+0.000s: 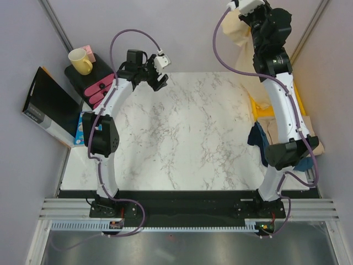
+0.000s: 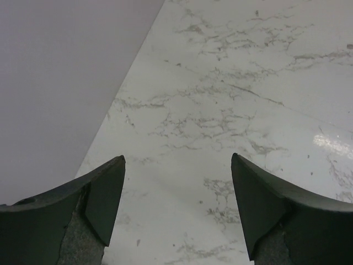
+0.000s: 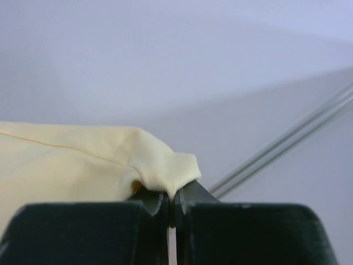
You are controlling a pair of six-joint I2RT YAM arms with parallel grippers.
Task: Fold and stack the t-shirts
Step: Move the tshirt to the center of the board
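A pale cream t-shirt [image 1: 241,41] hangs in the air at the back right, above the table's far edge. My right gripper [image 1: 238,8] is raised high and shut on a bunched edge of it. In the right wrist view the fabric [image 3: 83,165] drapes to the left from the pinched jaws of the right gripper [image 3: 172,193]. More beige fabric [image 1: 271,122] lies at the table's right edge, behind the right arm. My left gripper [image 1: 157,84] hovers over the back left of the marble table [image 1: 182,138]. The left gripper [image 2: 177,160] is open with only bare marble between its fingers.
A yellow tray [image 1: 258,108] sits at the right edge, with a dark blue cloth [image 1: 256,138] beside the right arm. At the left stand a yellow mug [image 1: 81,61], pink items [image 1: 99,91], a black box [image 1: 47,105] and a blue packet [image 1: 81,130]. Grey walls enclose the table.
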